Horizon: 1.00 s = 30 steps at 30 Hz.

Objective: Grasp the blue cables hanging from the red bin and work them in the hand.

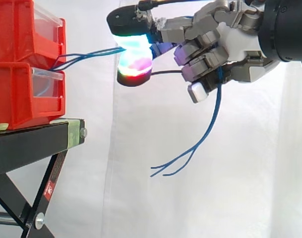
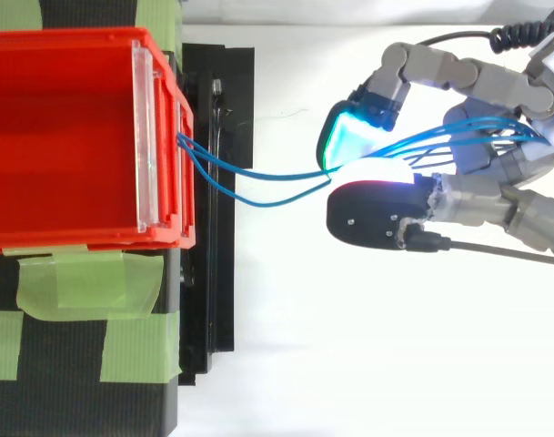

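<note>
Two red bins are stacked at the left, the upper red bin (image 1: 22, 29) (image 2: 76, 241) on the lower one (image 1: 17, 94). Blue cables (image 1: 91, 53) (image 2: 258, 177) come out at the lower bin's front and run right, nearly level, to my hand (image 1: 240, 44) (image 2: 495, 196). The hand hovers in the air to the right of the bins, at their height. It is shut on the cables: two glowing fingertips (image 1: 136, 67) pinch them, and the other fingers curl round them nearer the palm. The cables' loose ends (image 1: 190, 148) hang down below the hand.
The bins stand on a black stand (image 1: 36, 139) with green tape (image 2: 85, 282) on its top. A white curtain (image 1: 155, 198) hangs behind, and open air lies under and around the hand.
</note>
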Available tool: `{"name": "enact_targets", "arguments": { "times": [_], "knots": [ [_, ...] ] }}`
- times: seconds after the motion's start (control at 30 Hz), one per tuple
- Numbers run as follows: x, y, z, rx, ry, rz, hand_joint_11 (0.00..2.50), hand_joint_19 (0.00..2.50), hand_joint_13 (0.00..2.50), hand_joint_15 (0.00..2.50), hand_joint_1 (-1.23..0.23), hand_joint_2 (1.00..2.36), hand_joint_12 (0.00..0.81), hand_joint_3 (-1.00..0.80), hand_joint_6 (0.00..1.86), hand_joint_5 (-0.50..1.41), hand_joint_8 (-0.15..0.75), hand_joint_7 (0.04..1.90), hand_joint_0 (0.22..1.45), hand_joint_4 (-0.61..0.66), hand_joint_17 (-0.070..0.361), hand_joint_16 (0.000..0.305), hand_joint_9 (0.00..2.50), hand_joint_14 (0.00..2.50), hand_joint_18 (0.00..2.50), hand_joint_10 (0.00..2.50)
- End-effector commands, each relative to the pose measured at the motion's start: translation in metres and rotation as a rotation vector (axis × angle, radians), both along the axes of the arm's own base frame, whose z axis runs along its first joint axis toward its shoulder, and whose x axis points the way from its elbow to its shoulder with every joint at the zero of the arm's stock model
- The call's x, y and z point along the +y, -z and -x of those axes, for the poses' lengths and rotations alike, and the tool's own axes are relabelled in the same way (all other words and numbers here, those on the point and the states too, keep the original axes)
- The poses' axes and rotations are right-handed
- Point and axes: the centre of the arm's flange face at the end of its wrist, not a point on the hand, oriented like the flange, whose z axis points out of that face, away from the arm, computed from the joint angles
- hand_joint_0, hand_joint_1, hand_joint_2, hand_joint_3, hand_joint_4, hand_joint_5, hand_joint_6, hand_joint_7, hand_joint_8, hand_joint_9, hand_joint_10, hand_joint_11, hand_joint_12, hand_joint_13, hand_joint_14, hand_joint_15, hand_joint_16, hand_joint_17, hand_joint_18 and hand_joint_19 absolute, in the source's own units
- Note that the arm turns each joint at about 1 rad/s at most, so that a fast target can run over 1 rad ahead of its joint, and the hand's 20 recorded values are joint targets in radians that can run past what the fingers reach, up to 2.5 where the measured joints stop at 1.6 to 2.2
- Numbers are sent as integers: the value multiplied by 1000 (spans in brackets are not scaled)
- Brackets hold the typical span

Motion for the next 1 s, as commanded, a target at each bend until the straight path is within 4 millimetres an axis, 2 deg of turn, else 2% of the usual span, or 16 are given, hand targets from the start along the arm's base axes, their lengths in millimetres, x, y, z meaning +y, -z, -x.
{"name": "enact_targets", "arguments": {
  "times": [0.0, 0.27, 0.4, 0.47, 0.57, 0.73, 0.87, 0.97],
  "knots": [
    [0, 0, 0, 2, 1, 3, 2500, 766, 2097, 2148, -604, 1026, 706, -358, 4, 480, 580, 1440, 914, 288, 158, 210, 1706, 2500, 2500, 2500],
    [-1, -1, -1, 0, 3, 4, 2500, 766, 2097, 2148, -598, 1022, 706, -467, 9, 428, 580, 1373, 944, 296, 158, 210, 1706, 2500, 2500, 2500],
    [-2, -1, -1, -1, 4, 3, 2500, 766, 2097, 2148, -593, 1019, 706, -623, 9, 421, 580, 1376, 934, 299, 158, 210, 1706, 2500, 2500, 2500],
    [-1, 0, -1, 0, 3, 4, 2500, 766, 2097, 2148, -594, 1019, 706, -577, 7, 427, 580, 1382, 926, 291, 158, 210, 1706, 2500, 2500, 2500],
    [0, -1, -1, -2, -1, 5, 2500, 766, 2097, 2148, -575, 1026, 706, -272, 8, 397, 580, 1379, 946, 281, 158, 210, 1706, 2500, 2500, 2500],
    [0, -1, -1, -1, -4, 8, 2500, 766, 2097, 2148, -576, 1015, 706, -22, 5, 396, 580, 1369, 958, 294, 158, 210, 1706, 2500, 2500, 2500],
    [0, -1, -1, -2, -4, 8, 2500, 766, 2097, 2148, -576, 1005, 706, 65, 6, 391, 580, 1352, 945, 303, 158, 210, 1706, 2500, 2500, 2500],
    [-1, -1, -1, -2, -2, 8, 2500, 766, 2097, 2148, -593, 1000, 706, 28, 6, 381, 580, 1353, 932, 318, 158, 210, 1706, 2500, 2500, 2500]
  ]
}}
